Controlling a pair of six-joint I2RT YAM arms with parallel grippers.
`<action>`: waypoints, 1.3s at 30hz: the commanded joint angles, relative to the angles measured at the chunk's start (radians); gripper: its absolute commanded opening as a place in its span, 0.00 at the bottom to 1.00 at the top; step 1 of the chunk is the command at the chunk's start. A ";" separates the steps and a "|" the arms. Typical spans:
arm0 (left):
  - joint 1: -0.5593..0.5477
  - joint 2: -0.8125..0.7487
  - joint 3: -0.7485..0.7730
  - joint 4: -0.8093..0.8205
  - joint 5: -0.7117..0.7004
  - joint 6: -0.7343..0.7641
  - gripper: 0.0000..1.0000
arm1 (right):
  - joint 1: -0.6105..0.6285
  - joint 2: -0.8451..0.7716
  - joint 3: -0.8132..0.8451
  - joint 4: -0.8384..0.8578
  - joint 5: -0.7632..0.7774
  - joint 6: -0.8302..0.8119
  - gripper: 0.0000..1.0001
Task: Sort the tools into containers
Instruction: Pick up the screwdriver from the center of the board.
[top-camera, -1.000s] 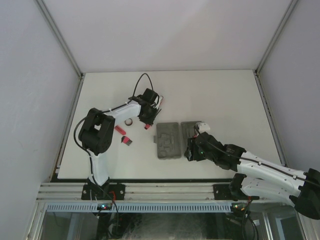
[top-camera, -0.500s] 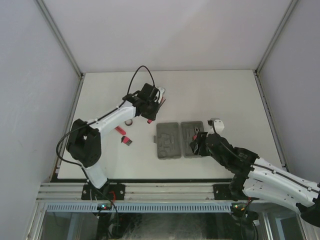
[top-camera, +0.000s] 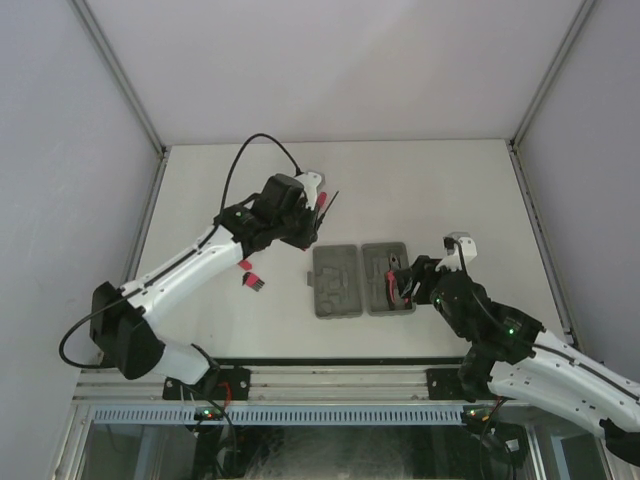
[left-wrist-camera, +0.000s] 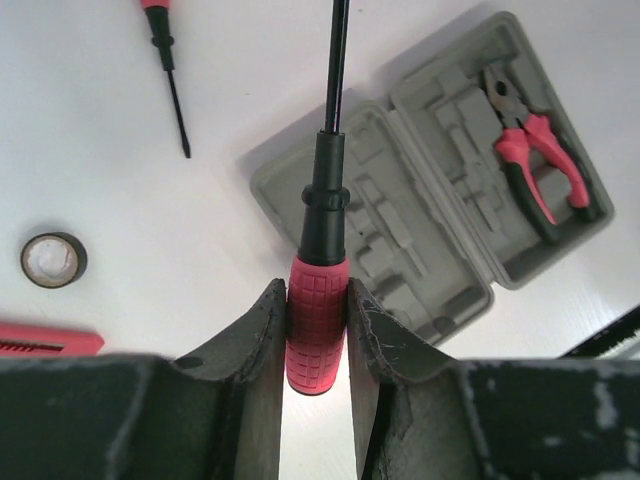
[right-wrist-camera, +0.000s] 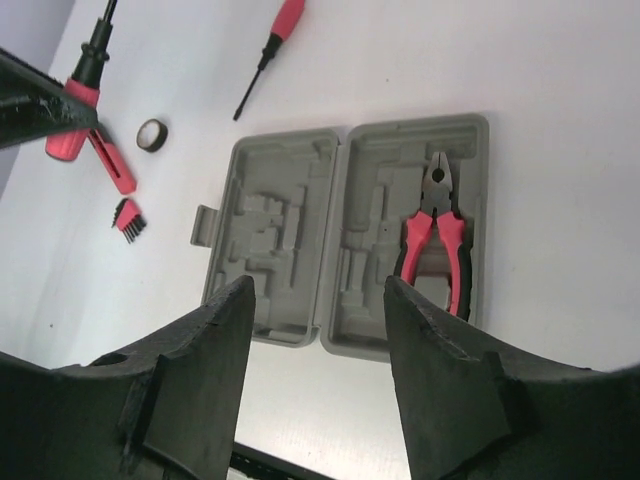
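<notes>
Pinching a red-handled screwdriver (left-wrist-camera: 328, 190) between its pads, your left gripper (left-wrist-camera: 317, 310) hangs above the white table (top-camera: 450, 190). The black shaft runs straight out ahead of the fingers (left-wrist-camera: 262, 330), and its tip is cut off in that wrist view. Below and to the right of this hand, two grey trays lie edge to edge. The screwdriver's collar overlaps the edge of the left tray (right-wrist-camera: 270, 240) in the wrist view.

Your right gripper (right-wrist-camera: 318, 290) hovers over the right tray w/ jaws half open and nothing between them. The seam between the trays sits roughly ahead of the gap. The pliers (right-wrist-camera: 432, 235) lie in a recess of the right tray (right-wrist-camera: 375, 200), ahead of the right-side finger, nose pointing away from the hand.

Loose on the table:
- A second screwdriver (right-wrist-camera: 270, 45) lies beyond the trays, ahead of the right gripper.
- A dark ring (left-wrist-camera: 53, 259) sits left of the left gripper's fingers, apart from the trays.
- A red bar (right-wrist-camera: 115, 165) and a small toothed piece (right-wrist-camera: 128, 220) lie near the ring.
</notes>
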 joint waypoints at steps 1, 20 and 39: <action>-0.037 -0.095 -0.062 0.045 0.033 -0.054 0.00 | 0.006 -0.027 0.012 0.087 0.026 -0.076 0.55; -0.216 -0.299 -0.297 0.235 0.136 -0.172 0.00 | 0.009 0.032 0.012 0.367 -0.275 -0.119 0.53; -0.274 -0.348 -0.303 0.079 0.219 -0.058 0.00 | 0.180 0.090 0.020 0.337 -0.662 -1.508 0.49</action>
